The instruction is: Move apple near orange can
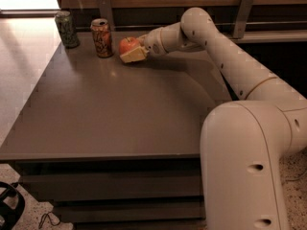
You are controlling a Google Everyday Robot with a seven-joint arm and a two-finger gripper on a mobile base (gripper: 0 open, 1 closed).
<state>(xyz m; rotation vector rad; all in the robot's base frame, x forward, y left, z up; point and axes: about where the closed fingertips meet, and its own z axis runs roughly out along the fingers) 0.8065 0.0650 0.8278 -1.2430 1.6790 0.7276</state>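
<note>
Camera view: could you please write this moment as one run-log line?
gripper: opening at apple, far end of table | apple: right of orange can, not touching | green can: further left

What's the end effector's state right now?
End effector: opening at the round red-orange apple, right beside the slim orange-brown can.
</note>
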